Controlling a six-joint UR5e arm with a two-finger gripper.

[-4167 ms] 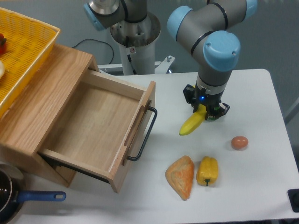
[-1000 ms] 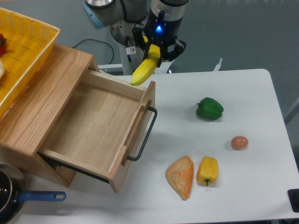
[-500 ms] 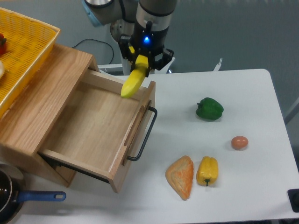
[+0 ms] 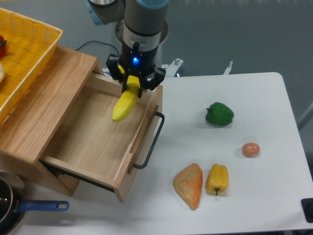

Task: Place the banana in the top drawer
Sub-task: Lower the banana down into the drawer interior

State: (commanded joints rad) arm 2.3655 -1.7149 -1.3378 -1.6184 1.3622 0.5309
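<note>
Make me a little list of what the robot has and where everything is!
holding: the banana, gripped by its upper end in the gripper, jaws shut on it
banana position: tilted, hanging over the open top drawer
drawer contents: nothing visible inside
on the table: green pepper, egg, yellow pepper, bread
on the cabinet: yellow basket

We are looking down on a white table [image 4: 254, 196] with rounded corners, and it is filling most of the view. Behind it a grey-blue floor [image 4: 234, 34] is stretching away, plain and evenly lit (no hard shadows are falling anywhere). A wooden cabinet [image 4: 44, 88] is standing at the left of the table. A black cable [image 4: 95, 45] is trailing across the floor beyond the cabinet.
</note>
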